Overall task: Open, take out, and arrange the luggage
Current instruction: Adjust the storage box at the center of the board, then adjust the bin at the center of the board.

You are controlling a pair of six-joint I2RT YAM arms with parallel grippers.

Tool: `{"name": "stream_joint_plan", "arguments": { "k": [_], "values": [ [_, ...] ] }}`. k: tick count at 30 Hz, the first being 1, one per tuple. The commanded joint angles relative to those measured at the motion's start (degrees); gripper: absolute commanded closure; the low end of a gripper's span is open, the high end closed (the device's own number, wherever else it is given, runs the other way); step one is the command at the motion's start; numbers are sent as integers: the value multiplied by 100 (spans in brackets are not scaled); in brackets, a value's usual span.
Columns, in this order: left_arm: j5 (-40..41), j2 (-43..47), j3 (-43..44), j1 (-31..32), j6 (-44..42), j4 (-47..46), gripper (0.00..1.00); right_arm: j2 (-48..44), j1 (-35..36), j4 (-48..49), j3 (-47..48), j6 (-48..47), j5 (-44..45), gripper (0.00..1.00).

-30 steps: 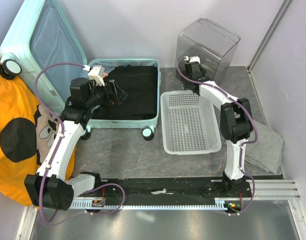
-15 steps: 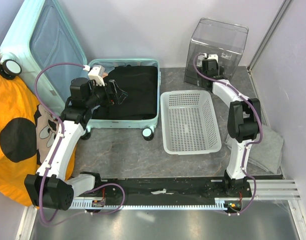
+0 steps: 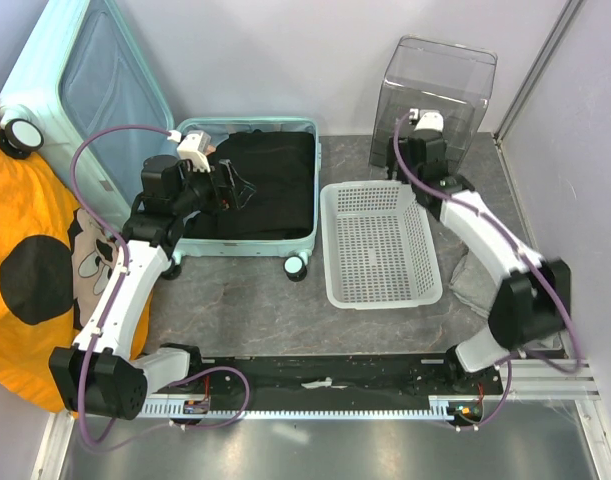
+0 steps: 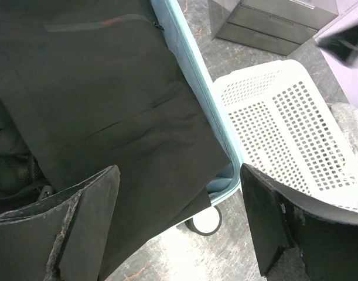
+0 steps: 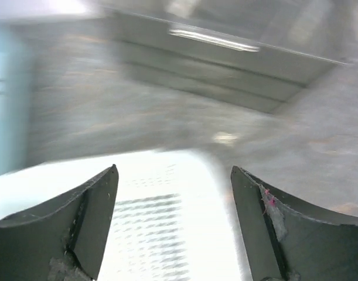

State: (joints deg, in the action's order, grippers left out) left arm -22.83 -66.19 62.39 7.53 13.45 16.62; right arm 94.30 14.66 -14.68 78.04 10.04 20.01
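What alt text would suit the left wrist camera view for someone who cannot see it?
The left end effector, jaws open, hovers over black clothing packed in the open mint luggage. A white mesh basket stands beside it, and one luggage wheel shows near the bottom.

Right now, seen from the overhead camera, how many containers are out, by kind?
Mint suitcase, open: 1
White mesh basket: 1
Clear plastic box: 1
Total: 3
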Motion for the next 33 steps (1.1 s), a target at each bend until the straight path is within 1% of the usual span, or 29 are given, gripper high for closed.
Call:
{"name": "stream_joint_plan", "arguments": {
  "k": [1,2,3,4,5,7,9,16,18,22,28,33],
  "values": [
    [-20,-34,-16,29,-27,-133,10,-1106,695,184,-991,1103,-725,17],
    [-28,-43,-16,29,-10,-133,10,-1272,749,132,-1167,1470,-979,19],
    [-46,-43,-16,29,-9,-124,10,-1309,802,53,-1438,1718,-1164,21],
    [-64,-43,-16,29,-9,-133,10,-1326,950,9,-1545,1877,-1531,22],
    [-64,-51,-16,29,-1,-133,10,-1318,1056,-70,-1642,2140,-1666,25],
    [-90,-69,-8,29,8,-124,10,-1274,1415,-105,-1827,2300,-1842,26],
    [-107,-69,-8,29,17,-124,10,-1186,1618,-106,-1924,2536,-1843,27],
    [-46,-34,-16,29,-18,-115,10,-747,2163,-9,-1819,2739,-1992,30],
    [-20,-43,-16,29,-27,-124,10,-703,2261,79,-1836,2801,-2203,30],
    [-37,-34,-8,29,-18,-115,10,-353,2498,114,-1828,2863,-2212,31],
    [15,10,-8,29,-53,-98,10,-17,2578,219,-1678,2994,-2238,38],
    [42,36,1,29,-71,-89,10,-148,2586,202,-1599,2977,-2133,39]
  ]
}}
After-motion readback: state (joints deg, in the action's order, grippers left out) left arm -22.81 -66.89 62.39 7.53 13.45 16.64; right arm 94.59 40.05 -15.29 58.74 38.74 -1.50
